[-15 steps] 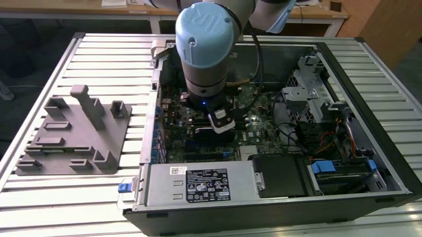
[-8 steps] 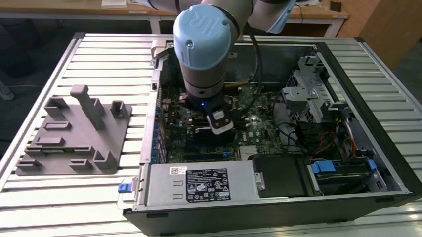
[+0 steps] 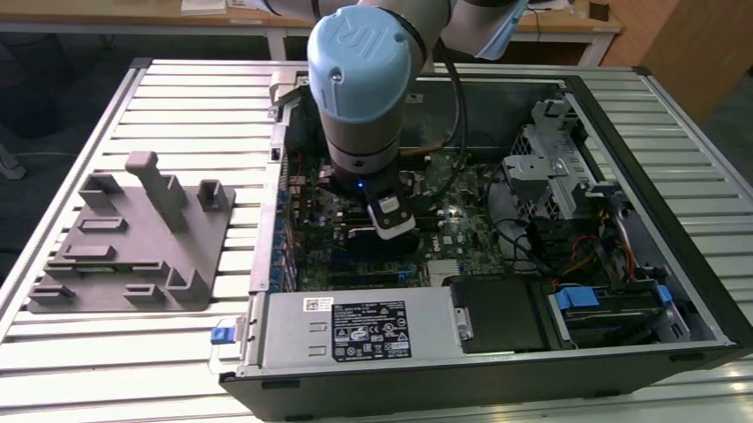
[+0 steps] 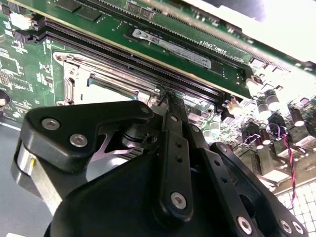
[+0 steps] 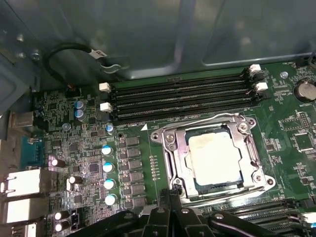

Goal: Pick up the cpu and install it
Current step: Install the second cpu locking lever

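Note:
The cpu (image 5: 215,158), a pale silver square, lies flat inside the metal socket frame (image 5: 170,148) on the green motherboard (image 5: 143,163). In the first wrist view my gripper (image 5: 173,191) stands just off the frame's near edge, beside the cpu and not touching it, its black fingers drawn together with nothing between them. In the second wrist view the gripper (image 4: 164,96) covers most of the socket, and a strip of the cpu (image 4: 106,91) shows past it. The exterior view has the gripper (image 3: 394,233) low over the board inside the open computer case (image 3: 659,106).
Black memory slots (image 5: 182,96) run along the socket's far side, and capacitors (image 5: 107,168) stand beside it. A grey fixture (image 3: 130,251) sits on the slatted table at the exterior view's left. The power supply (image 3: 359,330) and drive cage (image 3: 553,167) crowd the case.

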`<state>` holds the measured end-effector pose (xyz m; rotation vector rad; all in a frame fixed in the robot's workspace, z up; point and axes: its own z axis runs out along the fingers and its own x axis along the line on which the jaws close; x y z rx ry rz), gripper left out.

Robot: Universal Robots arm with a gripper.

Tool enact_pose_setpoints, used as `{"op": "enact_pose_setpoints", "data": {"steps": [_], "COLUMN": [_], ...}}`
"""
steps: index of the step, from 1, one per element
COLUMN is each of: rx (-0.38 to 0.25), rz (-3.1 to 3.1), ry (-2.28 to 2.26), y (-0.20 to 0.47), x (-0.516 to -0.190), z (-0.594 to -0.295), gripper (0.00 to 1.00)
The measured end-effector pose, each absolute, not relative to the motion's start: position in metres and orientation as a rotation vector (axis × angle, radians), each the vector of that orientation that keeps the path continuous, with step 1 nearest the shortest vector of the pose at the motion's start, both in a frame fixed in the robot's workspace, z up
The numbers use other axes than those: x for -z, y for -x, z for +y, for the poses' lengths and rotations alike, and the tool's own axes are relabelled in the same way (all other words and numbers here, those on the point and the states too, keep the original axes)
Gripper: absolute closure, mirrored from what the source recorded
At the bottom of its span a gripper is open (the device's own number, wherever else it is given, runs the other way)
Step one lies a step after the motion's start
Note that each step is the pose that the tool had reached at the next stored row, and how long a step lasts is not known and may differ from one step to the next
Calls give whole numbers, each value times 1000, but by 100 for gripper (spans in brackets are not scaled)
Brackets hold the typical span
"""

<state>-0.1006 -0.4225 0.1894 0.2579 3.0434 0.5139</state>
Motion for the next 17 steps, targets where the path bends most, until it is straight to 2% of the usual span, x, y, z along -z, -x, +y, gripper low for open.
{"op": "enact_pose_setpoints", "data": {"steps": [17], "rx": [-497], "rz": [3045], "ry": [-261], "y": [101], "x": [-190], "z": [-419], "gripper": [89]}}
